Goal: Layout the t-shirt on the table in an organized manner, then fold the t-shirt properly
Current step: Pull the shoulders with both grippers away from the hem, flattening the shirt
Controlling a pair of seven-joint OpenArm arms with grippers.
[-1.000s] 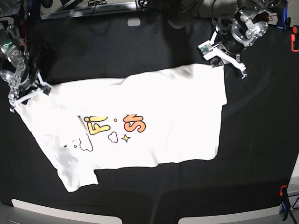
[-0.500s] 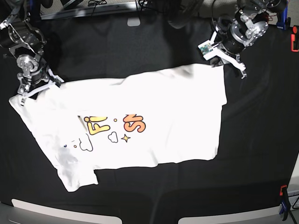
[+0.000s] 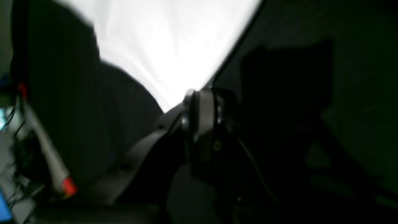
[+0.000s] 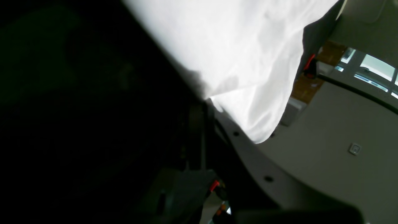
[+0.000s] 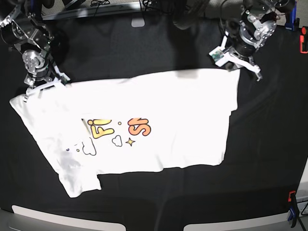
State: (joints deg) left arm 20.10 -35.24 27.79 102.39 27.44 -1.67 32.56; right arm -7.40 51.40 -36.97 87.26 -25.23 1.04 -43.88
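Observation:
The white t-shirt [image 5: 168, 110] lies spread print-up on the black table [image 5: 144, 48], its orange and yellow lettering near the middle. At the shirt's far right corner, my left gripper [image 5: 237, 67] is shut on the cloth. In the left wrist view the t-shirt [image 3: 168, 46] tapers into the closed left gripper [image 3: 189, 96]. My right gripper [image 5: 44, 85] sits on the shirt's upper left edge. In the right wrist view the t-shirt [image 4: 242, 46] runs into the right gripper [image 4: 206, 99], whose jaws look closed on the edge.
A red clamp [image 5: 304, 43] is on the table's right edge and another clamp [image 5: 291, 202] stands at the front right corner. Grey panels [image 5: 67, 219] line the front edge. Cables and a grey fitting [image 5: 138, 21] lie at the back.
My right gripper moved up and to the right along the shirt's left edge and went from open to shut. My left gripper drew the far right corner outward, straightening the top edge.

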